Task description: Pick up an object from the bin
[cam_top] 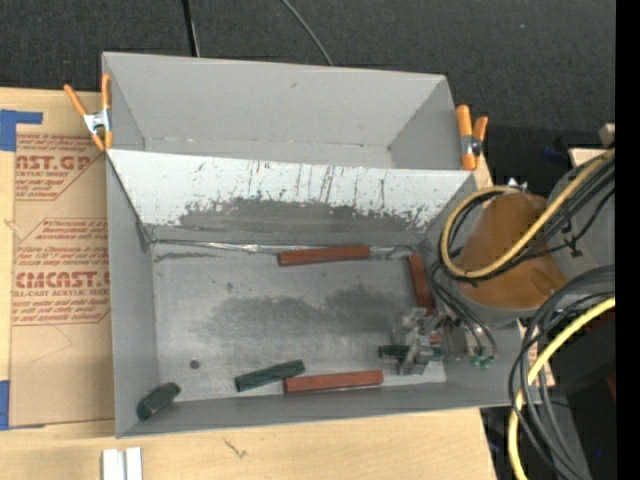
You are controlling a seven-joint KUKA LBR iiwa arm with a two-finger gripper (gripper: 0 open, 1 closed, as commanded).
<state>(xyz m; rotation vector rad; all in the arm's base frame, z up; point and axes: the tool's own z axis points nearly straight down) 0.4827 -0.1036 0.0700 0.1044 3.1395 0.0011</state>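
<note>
The end effector [412, 350] sits low at the 4 o'clock corner of the bin [130, 268]; I cannot tell whether it is released or clenched. A red-brown bar [333, 380] lies near its 8 o'clock, just beside a dark green bar [268, 375]. A second red-brown bar [418, 280] lies at its 12 o'clock.

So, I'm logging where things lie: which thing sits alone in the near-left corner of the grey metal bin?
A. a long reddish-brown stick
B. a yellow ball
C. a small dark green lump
C: the small dark green lump lies in that corner of the grey metal bin, while the nearest long reddish-brown stick lies well to its right along the near wall.
</note>
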